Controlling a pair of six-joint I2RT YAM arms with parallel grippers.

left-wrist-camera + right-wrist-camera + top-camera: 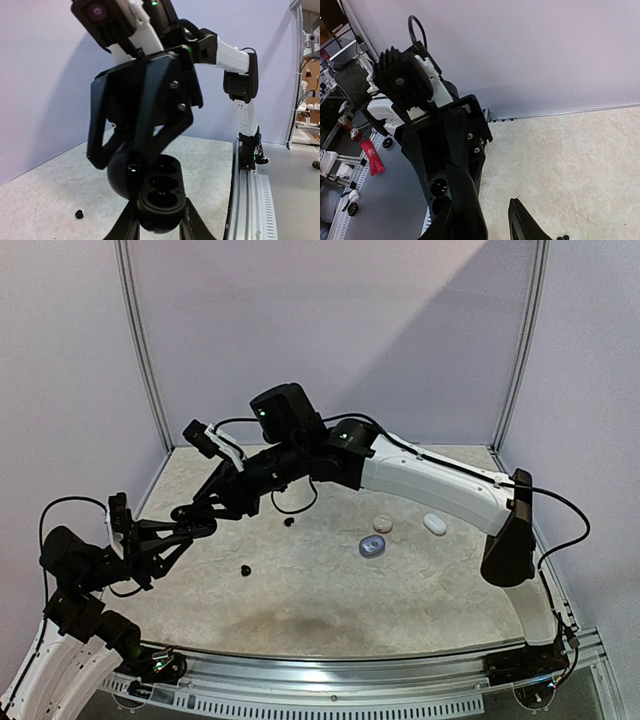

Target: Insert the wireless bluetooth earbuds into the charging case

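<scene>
The left tool [159, 229] is clamped on an open black charging case [161, 200]. It holds the case up off the tabletop [400, 600] with the two round sockets showing, probably to steady it for loading. The right tool [492, 227] hangs right over the case with its fingers somewhat apart; whether they pinch a bud cannot be told. A black earbud [245, 570] lies below, well apart from three pale cases [382, 524].

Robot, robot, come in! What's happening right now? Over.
Left jaws shut on open black charging case. Right jaws open, tips at the case. Black earbud loose on table. Nothing blocking.
</scene>
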